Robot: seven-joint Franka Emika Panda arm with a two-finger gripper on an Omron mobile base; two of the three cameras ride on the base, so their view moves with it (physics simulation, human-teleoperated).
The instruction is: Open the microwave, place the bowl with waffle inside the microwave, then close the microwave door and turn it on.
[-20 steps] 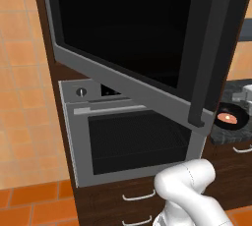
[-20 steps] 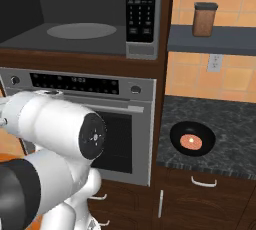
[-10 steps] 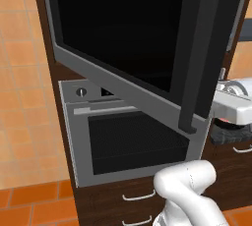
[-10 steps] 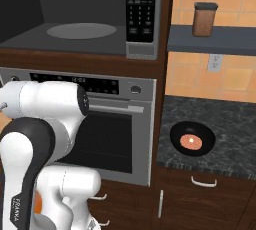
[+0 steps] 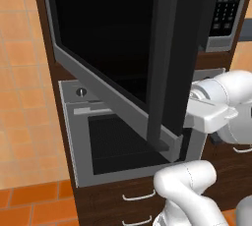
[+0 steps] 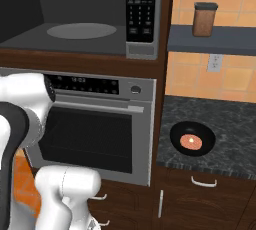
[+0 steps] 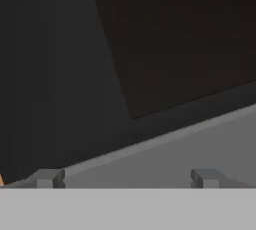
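The microwave (image 6: 142,49) stands open, its cavity with a round turntable plate (image 6: 81,30) showing left of the black keypad (image 6: 142,5). The microwave door (image 5: 108,38) is swung out wide, a dark vertical handle strip (image 5: 160,72) on it. A small black bowl with a reddish waffle (image 6: 192,138) rests on the dark counter (image 6: 232,124) to the right of the oven. My gripper (image 7: 127,179) is open with nothing between its fingertips (image 7: 47,178). In the hand view it faces a dark panel and a grey steel rim (image 7: 190,144) at close range. My white forearm (image 5: 221,104) sits just right of the door's edge.
A steel oven (image 6: 95,134) with a dark glass front sits under the microwave, with wooden drawers (image 5: 135,198) below. A brown canister (image 6: 204,19) stands on the shelf above the counter. A wall outlet (image 6: 215,63) is behind the counter.
The microwave door has swung further open to the left. My forearm has come into the left base view at the door's right edge and has slid left in the right base view.
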